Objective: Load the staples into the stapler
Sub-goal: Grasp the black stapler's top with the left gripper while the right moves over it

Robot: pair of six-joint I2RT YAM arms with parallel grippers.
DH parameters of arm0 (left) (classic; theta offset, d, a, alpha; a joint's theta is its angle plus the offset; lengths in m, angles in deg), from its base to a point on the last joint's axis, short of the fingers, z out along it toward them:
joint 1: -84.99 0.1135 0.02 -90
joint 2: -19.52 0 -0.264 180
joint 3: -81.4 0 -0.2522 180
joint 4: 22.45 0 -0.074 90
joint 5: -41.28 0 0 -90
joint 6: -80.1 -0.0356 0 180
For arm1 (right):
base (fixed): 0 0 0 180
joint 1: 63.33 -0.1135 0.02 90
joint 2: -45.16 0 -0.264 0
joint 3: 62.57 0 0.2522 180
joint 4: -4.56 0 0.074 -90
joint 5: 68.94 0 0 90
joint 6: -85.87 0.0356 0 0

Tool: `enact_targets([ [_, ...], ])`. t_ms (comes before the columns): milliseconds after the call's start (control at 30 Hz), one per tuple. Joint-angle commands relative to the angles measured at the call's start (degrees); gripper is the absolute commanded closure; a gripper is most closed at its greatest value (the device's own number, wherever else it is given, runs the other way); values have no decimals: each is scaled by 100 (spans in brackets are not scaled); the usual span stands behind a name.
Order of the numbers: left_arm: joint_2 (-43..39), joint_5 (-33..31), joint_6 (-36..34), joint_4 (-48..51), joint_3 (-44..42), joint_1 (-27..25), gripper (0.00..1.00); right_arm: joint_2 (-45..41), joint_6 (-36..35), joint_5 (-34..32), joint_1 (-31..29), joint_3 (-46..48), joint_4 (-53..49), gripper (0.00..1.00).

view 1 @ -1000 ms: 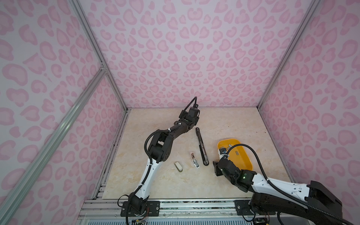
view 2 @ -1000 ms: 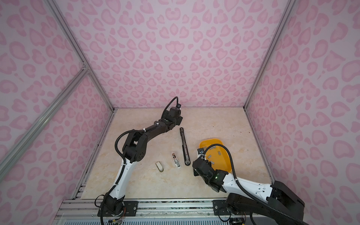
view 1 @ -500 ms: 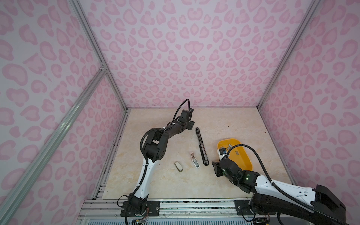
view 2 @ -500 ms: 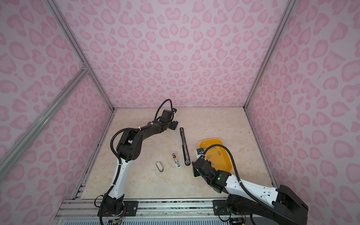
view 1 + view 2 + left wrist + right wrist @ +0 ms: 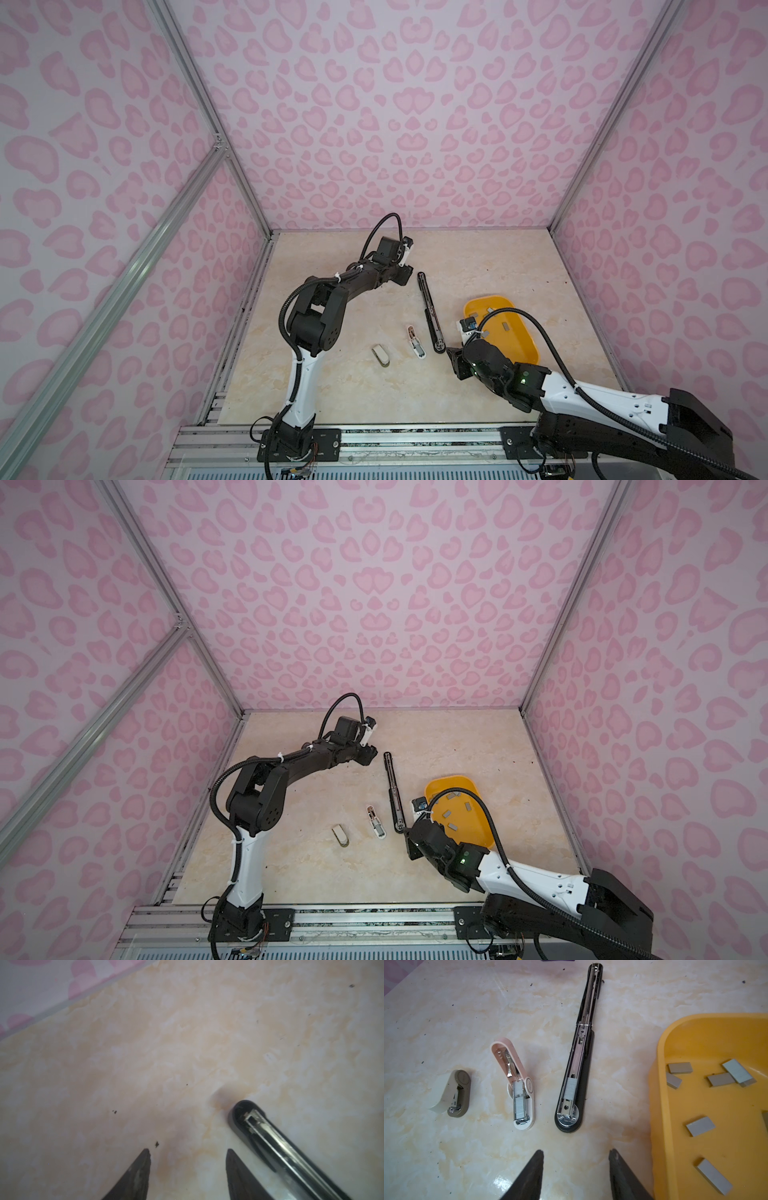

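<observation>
Marble-look table (image 5: 498, 257) carries everything across its middle and right, inside the pink patterned walls. Reaching to the far middle, the left gripper (image 5: 406, 275) sits just left of the far tip of the long black stapler (image 5: 430, 311). In the left wrist view its fingertips (image 5: 143, 1164) stand partly apart with only bare table between them, and the stapler's tip lies outside the gap, beside one finger. The right gripper (image 5: 454, 360) hangs low at the stapler's near end, between it and the yellow tray (image 5: 525, 340). Its jaws are parted about halfway and grip nothing.

The tray lies at the right, its left rim close to the black stapler's near half. That stapler is opened out flat and runs from near to far, with one loaded strip (image 5: 570, 1088) in its channel toward the near end. Just left of that end lies the pink-and-white stapler (image 5: 415, 343) — also opened, its metal magazine holding staples. Left again, a little apart, is the small beige stapler (image 5: 381, 356).

Smallest of all are the staples (image 5: 699, 1126) — several loose grey strips scattered over the tray floor, some touching or overlapping near its far end.
</observation>
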Motion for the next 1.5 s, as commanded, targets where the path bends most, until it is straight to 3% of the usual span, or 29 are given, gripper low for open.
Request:
enact_targets([
  [0, -305, 460, -35, 43, 147, -59, 41, 164, 51, 39, -24, -92, -62, 45],
  [333, -248, 602, 67, 230, 278, -82, 42, 1825, -20, -172, 54, -1127, -434, 44],
  [533, -270, 764, 706, 296, 396, -32, 44, 2543, -47, -120, 221, -1383, -253, 49],
  [733, -389, 881, 1593, 351, 404, 33, 41, 2668, -85, -185, 274, -1410, -53, 61],
  [933, -615, 526, 2197, 845, 269, 15, 37, 2920, -129, -182, 350, -1457, 158, 64],
  [1233, -454, 1085, 3192, 949, 225, -2, 36, 2967, -21, -155, 387, -1443, 345, 91],
  [1467, -231, 1129, 3592, 912, 265, -82, 34, 2712, 349, 583, 711, -1144, 837, 96],
])
